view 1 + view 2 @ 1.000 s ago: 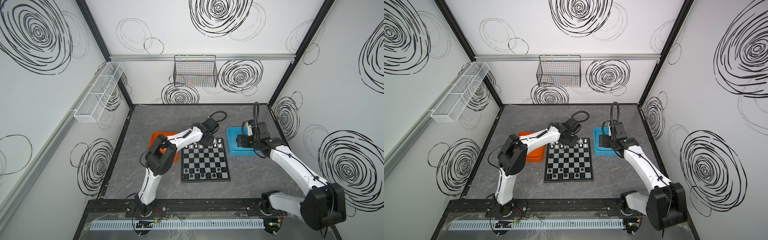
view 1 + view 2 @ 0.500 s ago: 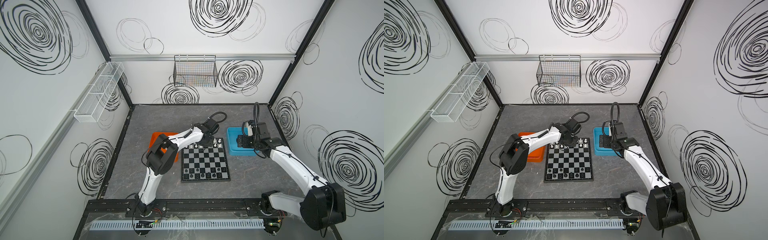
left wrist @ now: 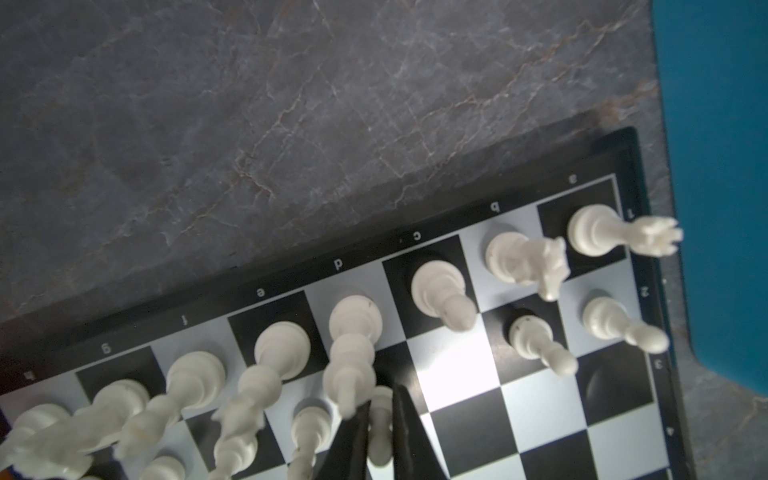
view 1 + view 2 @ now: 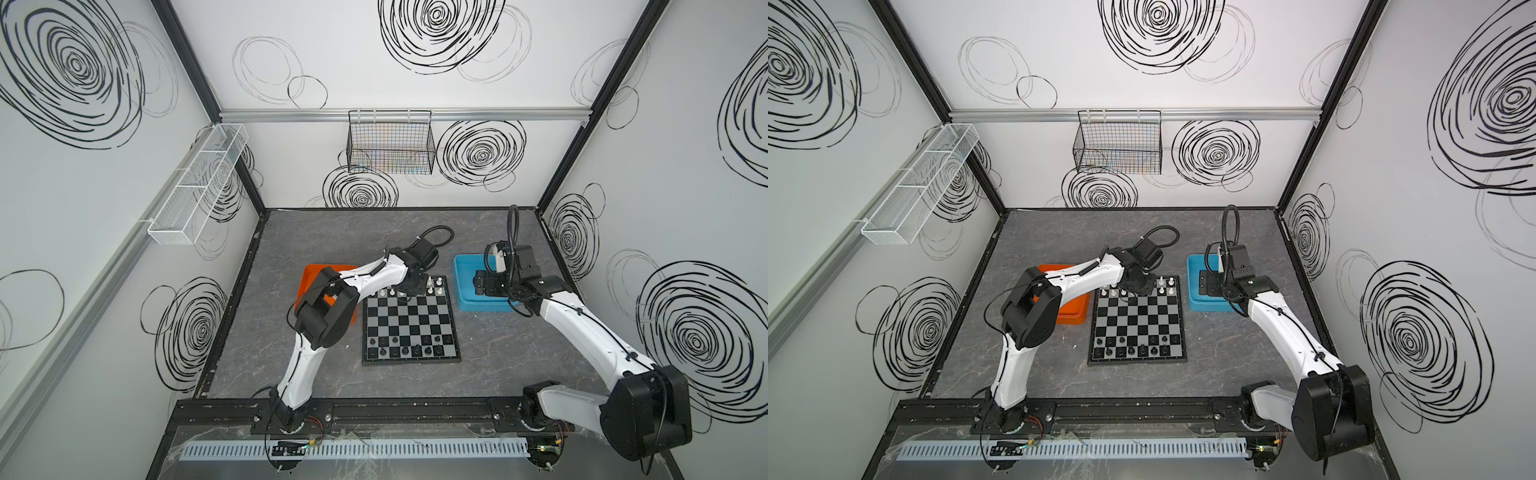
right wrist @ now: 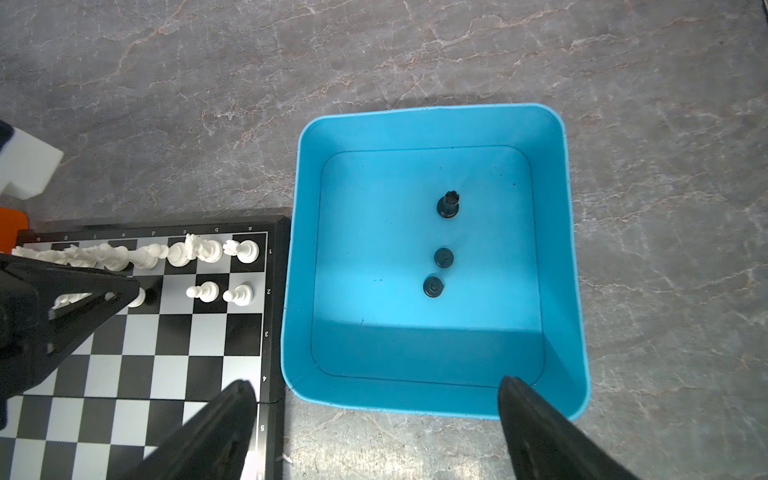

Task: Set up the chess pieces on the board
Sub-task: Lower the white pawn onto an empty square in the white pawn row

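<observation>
- The left gripper (image 3: 381, 405) is almost closed, its dark fingers pinching a white pawn (image 3: 380, 434) upright over the second-rank square in the d file. The grip on the stem is, I judge, meant to let the base land flat without nudging the tall white back row (image 3: 282, 349) just behind. Whether the base touches the square cannot be told
- The white pawns on the a and b files (image 3: 615, 324) stand in place, and the c square beside the held pawn is bare
- The right gripper (image 5: 374, 384) gapes wide and holds nothing above the blue tray (image 5: 415, 120), probably ready to drop onto a black rook (image 5: 449, 205) or one of two black pawns (image 5: 444, 257) lying there
- The board (image 4: 409, 320) lies on the desk (image 4: 316, 232) between the orange tray (image 4: 322, 272) and the blue one, so each arm has a supply close by. Black pieces (image 4: 409, 347) fill much of the near rows
- Readable writing: file letters a to g and rank numbers 1 to 5 on the board's border; no brand visible
</observation>
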Controlling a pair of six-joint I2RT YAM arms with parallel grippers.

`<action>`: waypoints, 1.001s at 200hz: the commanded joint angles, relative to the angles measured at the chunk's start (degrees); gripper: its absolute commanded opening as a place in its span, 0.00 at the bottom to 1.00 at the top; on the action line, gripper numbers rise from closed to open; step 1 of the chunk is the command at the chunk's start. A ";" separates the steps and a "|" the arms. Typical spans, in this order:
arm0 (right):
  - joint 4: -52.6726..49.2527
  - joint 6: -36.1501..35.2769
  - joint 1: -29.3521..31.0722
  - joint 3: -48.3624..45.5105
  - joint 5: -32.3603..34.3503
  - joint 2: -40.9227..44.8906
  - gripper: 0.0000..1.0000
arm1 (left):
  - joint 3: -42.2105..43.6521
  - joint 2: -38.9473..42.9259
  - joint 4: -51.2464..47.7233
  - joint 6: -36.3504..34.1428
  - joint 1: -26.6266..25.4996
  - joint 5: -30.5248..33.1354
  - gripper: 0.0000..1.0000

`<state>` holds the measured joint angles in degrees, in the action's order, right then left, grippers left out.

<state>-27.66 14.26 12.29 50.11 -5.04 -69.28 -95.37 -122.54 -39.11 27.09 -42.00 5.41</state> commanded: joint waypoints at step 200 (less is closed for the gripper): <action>1.47 -0.66 -0.34 -0.62 -0.32 -0.38 0.95 | -1.27 -1.12 0.79 1.13 -0.16 -0.20 0.18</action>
<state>-27.46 14.15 12.29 49.93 -5.52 -69.38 -95.37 -123.09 -38.92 27.29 -42.00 5.37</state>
